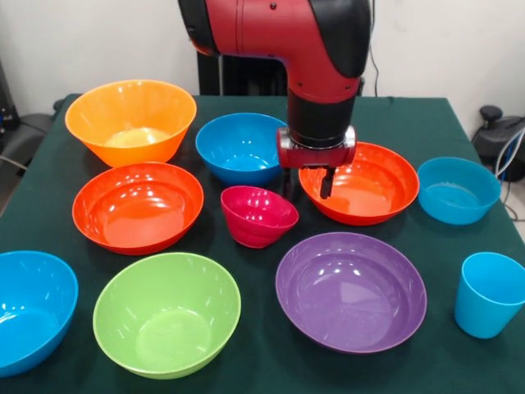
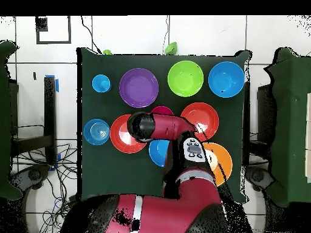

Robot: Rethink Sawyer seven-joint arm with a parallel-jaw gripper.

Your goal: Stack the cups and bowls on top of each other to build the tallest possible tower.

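My gripper (image 1: 321, 185) hangs at the left rim of a red-orange bowl (image 1: 373, 193); the arm hides it in the overhead view. A small magenta bowl (image 1: 257, 215) lies tilted in front of it. Around it stand a blue bowl (image 1: 240, 146), a yellow-orange bowl (image 1: 131, 119), a second red-orange bowl (image 1: 138, 205), a lime green bowl (image 1: 166, 312), a purple bowl (image 1: 351, 289), another blue bowl (image 1: 29, 308) and a pale-blue bowl (image 1: 457, 190). The light-blue cup (image 1: 490, 294) stands upright at the right. Each one sits singly on the cloth.
The dark green table cloth (image 1: 410, 123) carries everything, and the bowls crowd it with narrow gaps between them. The red arm (image 2: 167, 127) reaches across the middle of the table. Chairs and cables stand beyond both table sides.
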